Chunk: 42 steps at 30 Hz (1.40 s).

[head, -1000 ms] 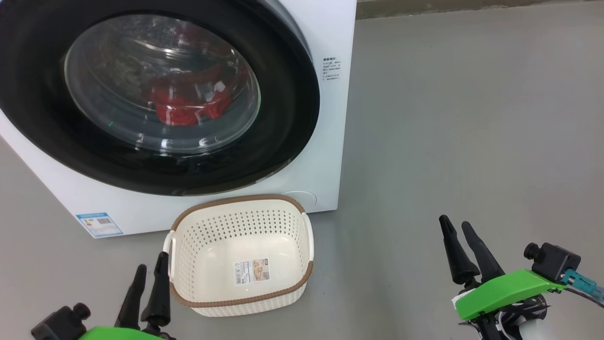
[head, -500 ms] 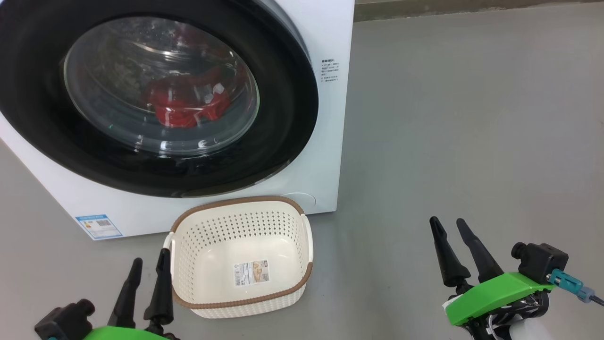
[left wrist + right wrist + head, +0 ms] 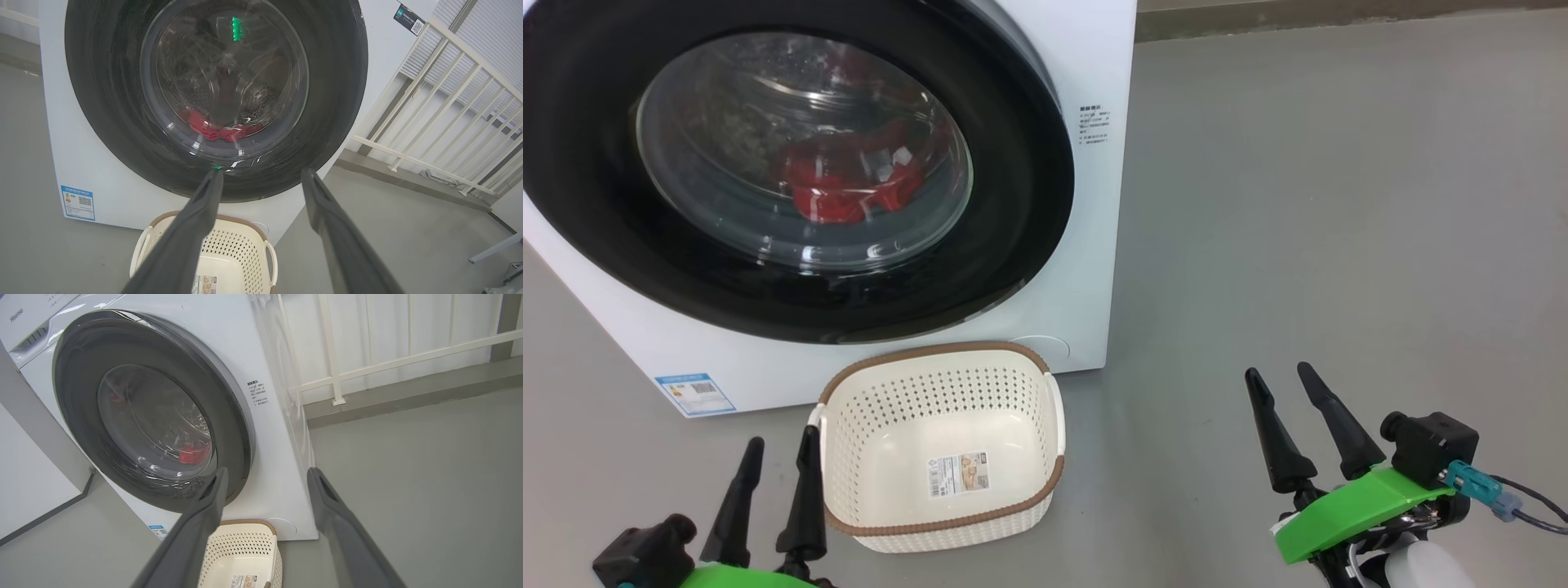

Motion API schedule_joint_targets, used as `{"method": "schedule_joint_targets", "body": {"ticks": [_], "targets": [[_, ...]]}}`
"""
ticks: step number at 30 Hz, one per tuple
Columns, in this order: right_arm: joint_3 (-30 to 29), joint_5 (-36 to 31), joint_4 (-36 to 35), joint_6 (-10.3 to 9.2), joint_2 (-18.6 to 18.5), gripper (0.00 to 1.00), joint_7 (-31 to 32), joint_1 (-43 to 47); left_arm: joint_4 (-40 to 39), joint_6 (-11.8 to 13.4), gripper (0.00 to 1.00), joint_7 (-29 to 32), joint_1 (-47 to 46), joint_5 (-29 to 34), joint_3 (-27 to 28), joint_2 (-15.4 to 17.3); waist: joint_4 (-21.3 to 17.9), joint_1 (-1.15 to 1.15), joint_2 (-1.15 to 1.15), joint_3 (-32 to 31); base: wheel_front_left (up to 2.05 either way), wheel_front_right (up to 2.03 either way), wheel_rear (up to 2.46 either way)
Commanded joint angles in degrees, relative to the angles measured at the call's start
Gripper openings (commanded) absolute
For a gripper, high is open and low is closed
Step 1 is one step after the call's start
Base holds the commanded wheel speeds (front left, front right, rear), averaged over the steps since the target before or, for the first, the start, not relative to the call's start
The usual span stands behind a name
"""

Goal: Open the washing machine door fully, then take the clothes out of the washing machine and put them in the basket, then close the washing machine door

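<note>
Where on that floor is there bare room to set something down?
Widest: bare floor right of the washer and basket. A smaller patch lies left of the basket, below the blue sticker. Crowded: the narrow strip between basket and washer.

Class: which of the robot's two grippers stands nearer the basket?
The left gripper: its jaws rise right beside the basket, at its left handle, while the right gripper stands well off to the right across the floor.

The head view's top and left edges cut off the washing machine door (image 3: 1013,204). The clothes (image 3: 845,184) show only through its reflecting glass, so we cannot count them. Print on the blue sticker (image 3: 695,394) and the paper label (image 3: 960,472) is too small to read. The fingers (image 3: 179,245) of the left gripper (image 3: 261,173) hide part of the basket (image 3: 245,249).
</note>
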Motion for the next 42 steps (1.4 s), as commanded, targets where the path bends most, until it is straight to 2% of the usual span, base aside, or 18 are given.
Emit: {"method": "schedule_joint_targets", "body": {"ticks": [1,25,42], "targets": [[1.38,-1.47,-1.82,0.02,-0.50,1.00,-0.83,-2.96,-1.85,-0.29,1.00,-0.71,-2.45,1.46,1.56,1.12,-0.01,0.00,0.00,0.04,0.00,0.00,0.00],[3.08,-17.48,-2.40,0.02,-0.77,1.00,-4.83,-4.44,-2.03,-0.18,1.00,-4.75,-2.98,16.29,2.59,1.33,-0.30,0.00,0.00,-0.22,0.00,0.00,0.00],[3.10,-17.42,-1.82,0.02,-0.77,1.00,-4.83,-4.37,-1.83,0.39,1.00,-4.75,-2.54,15.91,2.47,1.33,-0.37,0.00,0.00,-0.41,0.00,0.00,0.00]]}}
